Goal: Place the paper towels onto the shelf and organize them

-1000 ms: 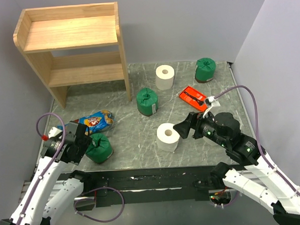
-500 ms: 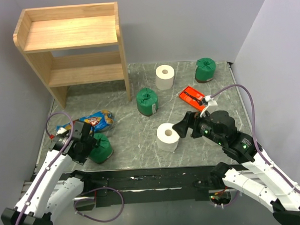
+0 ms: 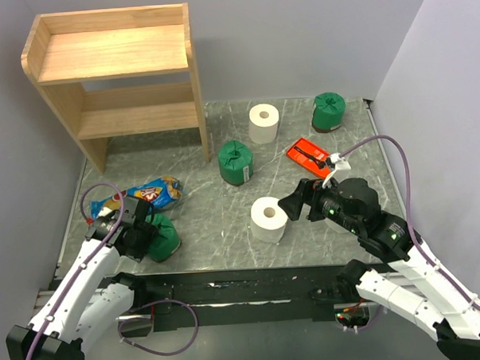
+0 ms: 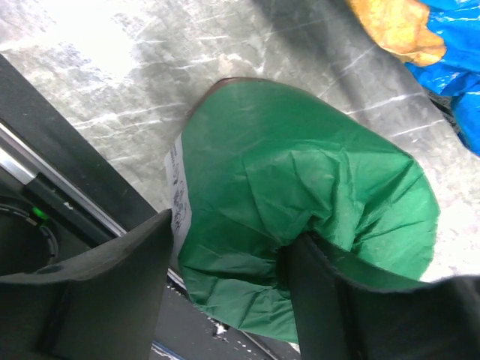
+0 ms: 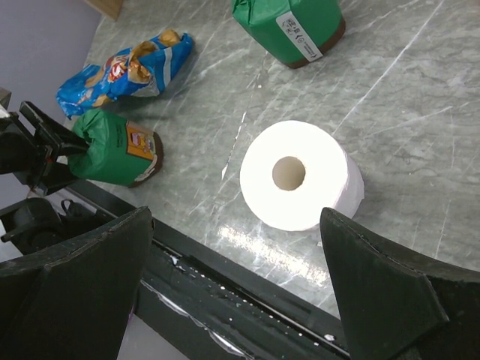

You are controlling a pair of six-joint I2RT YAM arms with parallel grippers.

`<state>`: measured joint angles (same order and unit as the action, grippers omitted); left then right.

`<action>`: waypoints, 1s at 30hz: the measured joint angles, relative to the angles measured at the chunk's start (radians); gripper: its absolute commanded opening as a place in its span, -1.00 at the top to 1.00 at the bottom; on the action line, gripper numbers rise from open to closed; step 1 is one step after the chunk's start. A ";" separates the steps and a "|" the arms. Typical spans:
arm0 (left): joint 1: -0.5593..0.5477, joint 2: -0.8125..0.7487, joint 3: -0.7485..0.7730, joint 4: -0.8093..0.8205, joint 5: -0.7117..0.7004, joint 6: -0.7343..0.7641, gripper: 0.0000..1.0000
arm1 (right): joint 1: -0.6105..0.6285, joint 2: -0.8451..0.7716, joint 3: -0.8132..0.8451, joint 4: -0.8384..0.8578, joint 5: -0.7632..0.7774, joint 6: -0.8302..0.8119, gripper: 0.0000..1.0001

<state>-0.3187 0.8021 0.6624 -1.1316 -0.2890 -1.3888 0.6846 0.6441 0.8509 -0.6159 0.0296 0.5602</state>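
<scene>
A green-wrapped paper towel roll (image 3: 163, 237) (image 4: 300, 187) lies near the table's front left edge. My left gripper (image 3: 145, 230) (image 4: 229, 251) is closing on it, one finger denting the wrapper and the other against its labelled side. A white roll (image 3: 268, 219) (image 5: 300, 176) stands upright at front centre. My right gripper (image 3: 293, 205) (image 5: 236, 219) hovers open just right of and above it, apart from it. Another white roll (image 3: 264, 123) and two green rolls (image 3: 236, 163) (image 3: 329, 111) stand further back. The wooden shelf (image 3: 115, 54) at back left holds nothing.
A blue snack bag (image 3: 149, 193) (image 5: 127, 64) lies just behind the front green roll. A flat orange-red tray (image 3: 307, 155) sits right of centre, behind my right gripper. The black front rail (image 3: 244, 279) runs along the near edge.
My left gripper has moved right onto the green roll and narrowed its jaws, which are still closing. The right gripper has barely shifted and stays open.
</scene>
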 measured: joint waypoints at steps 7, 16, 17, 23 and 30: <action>0.000 -0.002 0.004 0.001 0.003 0.020 0.25 | 0.000 0.016 0.012 -0.024 0.009 0.000 -0.98; -0.017 -0.001 0.043 -0.016 0.008 0.096 0.66 | 0.000 0.019 0.021 -0.030 0.013 0.000 -0.97; -0.020 0.000 0.055 -0.018 0.008 0.107 0.68 | 0.000 0.019 0.021 -0.030 0.013 0.000 -0.98; -0.036 0.016 0.143 -0.026 0.011 0.196 0.81 | 0.000 0.033 0.058 -0.058 0.016 -0.008 -0.97; -0.041 -0.040 0.245 -0.011 0.037 0.315 0.74 | 0.000 0.023 0.069 -0.059 0.014 -0.008 -0.98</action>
<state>-0.3599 0.7624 0.9073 -1.1427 -0.2523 -1.0740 0.6846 0.6666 0.9203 -0.6750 0.0441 0.5526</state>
